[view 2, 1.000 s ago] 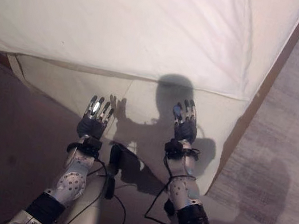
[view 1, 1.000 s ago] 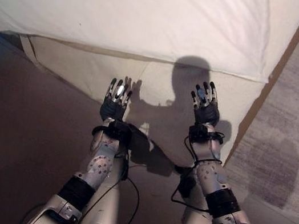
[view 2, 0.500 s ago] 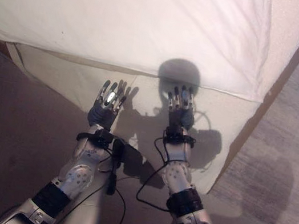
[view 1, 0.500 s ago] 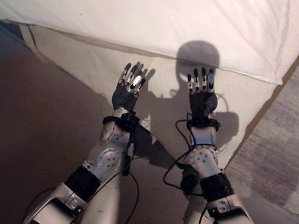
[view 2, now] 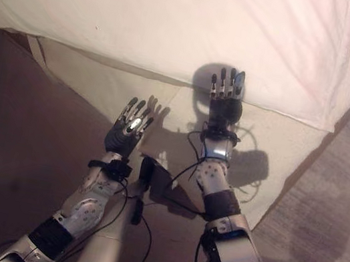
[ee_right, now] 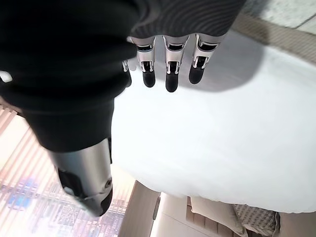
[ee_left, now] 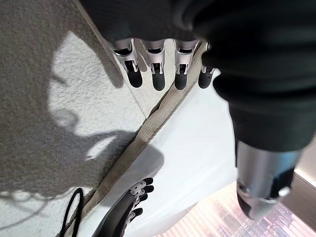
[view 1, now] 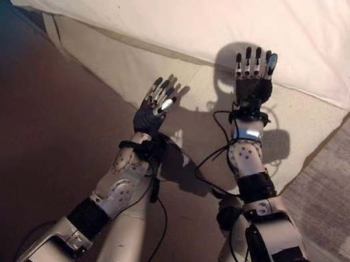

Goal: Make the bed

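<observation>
Both hands spread, empty: right hand (view 1: 255, 77) at duvet (view 1: 184, 4) edge, left hand (view 1: 154, 105) lower against mattress (view 1: 106, 58). Duvet looks soft, light, floppy; best pinched along hem.

The white duvet (view 1: 184, 4) runs past the far edge. Under its overhang, the mattress (view 1: 138, 70) top is hidden.

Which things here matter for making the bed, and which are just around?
For the job: white duvet; mattress side; left hand, open; right hand, open at the duvet's edge.

Just around: grey rug; dark floor.
</observation>
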Controlling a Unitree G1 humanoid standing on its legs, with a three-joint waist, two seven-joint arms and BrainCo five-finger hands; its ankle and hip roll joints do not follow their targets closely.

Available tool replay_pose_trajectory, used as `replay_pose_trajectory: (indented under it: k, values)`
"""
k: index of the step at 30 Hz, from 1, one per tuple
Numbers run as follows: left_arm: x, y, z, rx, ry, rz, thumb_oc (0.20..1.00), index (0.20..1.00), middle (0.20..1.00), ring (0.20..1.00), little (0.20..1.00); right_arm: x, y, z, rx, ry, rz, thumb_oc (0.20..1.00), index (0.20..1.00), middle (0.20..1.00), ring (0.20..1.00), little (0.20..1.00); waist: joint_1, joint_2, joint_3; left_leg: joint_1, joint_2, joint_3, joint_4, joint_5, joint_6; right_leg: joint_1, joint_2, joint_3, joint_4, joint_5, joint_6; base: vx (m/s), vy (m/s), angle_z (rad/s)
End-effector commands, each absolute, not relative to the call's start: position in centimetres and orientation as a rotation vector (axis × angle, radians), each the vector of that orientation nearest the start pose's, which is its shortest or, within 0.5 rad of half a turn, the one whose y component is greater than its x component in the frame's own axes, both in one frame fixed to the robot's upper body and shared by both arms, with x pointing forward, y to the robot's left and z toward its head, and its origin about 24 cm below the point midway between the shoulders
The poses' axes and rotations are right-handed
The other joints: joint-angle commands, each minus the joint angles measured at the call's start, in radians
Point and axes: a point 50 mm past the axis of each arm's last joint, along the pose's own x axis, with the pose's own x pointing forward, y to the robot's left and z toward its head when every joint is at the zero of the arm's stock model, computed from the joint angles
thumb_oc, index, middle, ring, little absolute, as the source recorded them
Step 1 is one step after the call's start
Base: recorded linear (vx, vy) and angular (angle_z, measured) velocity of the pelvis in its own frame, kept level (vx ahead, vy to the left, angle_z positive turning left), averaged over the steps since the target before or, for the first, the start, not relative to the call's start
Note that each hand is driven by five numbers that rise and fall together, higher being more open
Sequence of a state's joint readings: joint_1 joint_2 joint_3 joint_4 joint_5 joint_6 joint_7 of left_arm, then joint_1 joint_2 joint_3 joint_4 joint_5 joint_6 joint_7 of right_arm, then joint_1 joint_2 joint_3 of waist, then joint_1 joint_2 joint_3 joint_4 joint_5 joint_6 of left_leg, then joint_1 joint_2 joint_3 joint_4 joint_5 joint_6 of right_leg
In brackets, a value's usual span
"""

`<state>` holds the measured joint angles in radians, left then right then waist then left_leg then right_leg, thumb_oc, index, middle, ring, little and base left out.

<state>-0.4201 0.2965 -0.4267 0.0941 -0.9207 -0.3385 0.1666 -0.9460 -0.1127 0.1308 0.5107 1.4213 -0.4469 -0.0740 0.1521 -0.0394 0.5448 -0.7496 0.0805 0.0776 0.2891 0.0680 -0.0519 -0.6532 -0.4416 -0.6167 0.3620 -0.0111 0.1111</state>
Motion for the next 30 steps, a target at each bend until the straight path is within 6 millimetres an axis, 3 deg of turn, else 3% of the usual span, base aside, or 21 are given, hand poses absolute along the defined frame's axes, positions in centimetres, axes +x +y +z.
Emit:
replay_pose_trajectory:
  k: [1,5,9,13,21,26,30]
  values:
    - [28.5,8.8,15.9,-0.633,-0.429,-0.429,1.0,1.0,1.0,1.0,1.0,38.2,-14.0,25.8,1.295,-0.619,0.132,1.0,1.0,1.0,1.0,1.0,0.018,0.065,-0.025,0.039,-0.026,0.028,-0.018,-0.089,-0.004,-0.033,-0.024,0.029,-0.005,0.136,0.121,0.0,0.0,0.0]
    - [28.4,8.5,15.9,-0.625,-0.426,-0.439,1.0,1.0,1.0,1.0,1.0,38.5,-14.6,26.6,1.278,-0.628,0.106,1.0,1.0,1.0,1.0,1.0,0.02,0.068,-0.025,0.03,-0.029,0.03,-0.012,-0.093,-0.001,-0.047,-0.024,0.034,0.004,0.135,0.123,0.0,0.0,0.0]
    - [28.5,8.5,15.7,-0.625,-0.413,-0.426,1.0,1.0,1.0,1.0,1.0,38.3,-13.3,24.8,1.206,-0.554,0.131,1.0,1.0,1.0,1.0,1.0,0.011,0.059,-0.025,0.022,-0.026,0.03,-0.012,-0.092,0.001,-0.058,-0.02,0.035,0.004,0.137,0.12,0.0,0.0,0.0]
    - [28.6,8.7,16.0,-0.639,-0.43,-0.401,1.0,1.0,1.0,1.0,1.0,37.2,-11.4,20.7,1.209,-0.447,0.153,1.0,1.0,1.0,1.0,1.0,-0.008,0.049,-0.025,0.018,-0.024,0.035,-0.007,-0.095,0.003,-0.066,-0.019,0.036,0.003,0.139,0.118,0.0,0.0,0.0]
    - [28.6,8.8,16.5,-0.653,-0.46,-0.372,1.0,1.0,1.0,1.0,1.0,33.6,-8.0,10.6,1.194,-0.128,0.224,1.0,1.0,1.0,1.0,1.0,-0.039,0.029,-0.025,-0.001,-0.026,0.035,0.001,-0.094,0.007,-0.081,-0.021,0.03,0.007,0.14,0.116,0.0,0.0,0.0]
    - [28.7,8.7,16.5,-0.664,-0.46,-0.362,1.0,1.0,1.0,1.0,1.0,32.2,-7.3,6.6,1.213,0.019,0.18,1.0,1.0,1.0,1.0,1.0,-0.051,0.03,-0.025,-0.012,-0.027,0.035,0.008,-0.095,0.008,-0.085,-0.027,0.028,0.005,0.146,0.117,0.0,0.0,0.0]
    - [28.7,8.7,16.6,-0.661,-0.464,-0.357,1.0,1.0,1.0,1.0,1.0,32.2,-7.5,5.8,1.208,0.049,0.149,1.0,1.0,1.0,1.0,1.0,-0.056,0.031,-0.025,-0.015,-0.028,0.037,0.011,-0.097,0.01,-0.087,-0.028,0.032,0.007,0.144,0.116,0.0,0.0,0.0]
